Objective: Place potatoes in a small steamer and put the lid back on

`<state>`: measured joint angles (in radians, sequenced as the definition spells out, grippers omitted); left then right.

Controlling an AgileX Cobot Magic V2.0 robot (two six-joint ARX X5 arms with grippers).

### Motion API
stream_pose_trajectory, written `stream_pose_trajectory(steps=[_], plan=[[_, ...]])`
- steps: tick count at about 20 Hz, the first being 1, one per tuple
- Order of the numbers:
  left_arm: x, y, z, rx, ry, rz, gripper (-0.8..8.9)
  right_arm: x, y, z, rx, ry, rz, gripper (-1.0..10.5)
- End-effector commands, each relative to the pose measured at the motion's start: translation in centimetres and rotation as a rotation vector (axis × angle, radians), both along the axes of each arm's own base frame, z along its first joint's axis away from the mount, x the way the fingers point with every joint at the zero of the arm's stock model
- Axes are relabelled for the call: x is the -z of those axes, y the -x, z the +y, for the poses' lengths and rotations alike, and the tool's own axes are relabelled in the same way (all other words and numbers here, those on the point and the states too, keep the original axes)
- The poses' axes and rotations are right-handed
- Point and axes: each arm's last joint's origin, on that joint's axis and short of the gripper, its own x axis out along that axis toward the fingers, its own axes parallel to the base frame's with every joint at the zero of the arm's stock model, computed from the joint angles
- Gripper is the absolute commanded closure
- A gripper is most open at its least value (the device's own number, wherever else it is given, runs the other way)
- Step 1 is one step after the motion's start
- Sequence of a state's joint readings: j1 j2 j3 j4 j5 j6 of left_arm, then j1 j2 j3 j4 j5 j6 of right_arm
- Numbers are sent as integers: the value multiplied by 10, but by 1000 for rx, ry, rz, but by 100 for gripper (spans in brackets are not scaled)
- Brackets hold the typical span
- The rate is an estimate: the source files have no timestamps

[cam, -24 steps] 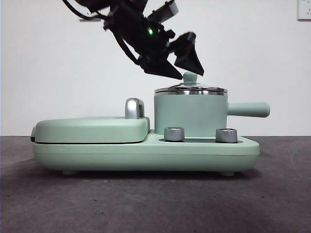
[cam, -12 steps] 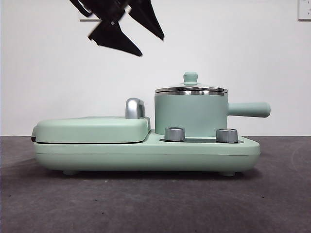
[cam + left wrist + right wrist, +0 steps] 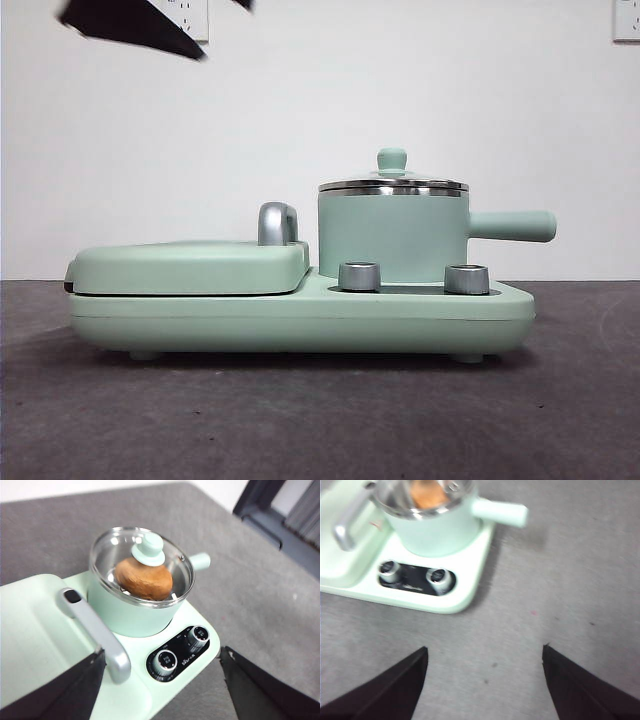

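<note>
Left end effector (image 3: 160, 680) cropped, jaws apart, potato (image 3: 144, 578) under lid (image 3: 142, 560)

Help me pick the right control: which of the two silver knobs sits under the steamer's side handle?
The knob toward the pot's straight handle, at the appliance's outer end. The other knob sits nearer the griddle cover.
</note>
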<state>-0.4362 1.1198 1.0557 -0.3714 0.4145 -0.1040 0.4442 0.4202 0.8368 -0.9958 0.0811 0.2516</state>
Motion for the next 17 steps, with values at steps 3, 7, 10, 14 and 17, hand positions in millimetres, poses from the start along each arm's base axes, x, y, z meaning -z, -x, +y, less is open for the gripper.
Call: stream_pose_trajectory(steps=[3, 7, 10, 14, 17], plan=[[5, 43, 23, -79, 56, -21, 453, -3, -1, 1, -17, -20, -19, 594], [14, 83, 44, -184, 68, -35, 453, -3, 0, 2, -61, -27, -15, 594], [24, 107, 56, -226, 42, -4, 453, -3, 0, 2, -69, -20, -18, 594], [29, 125, 64, -222, 13, 43, 454, -2, 1, 2, -74, -19, -4, 600], [30, 129, 66, -210, 10, 49, 787, -3, 0, 2, -79, -13, -13, 905]])
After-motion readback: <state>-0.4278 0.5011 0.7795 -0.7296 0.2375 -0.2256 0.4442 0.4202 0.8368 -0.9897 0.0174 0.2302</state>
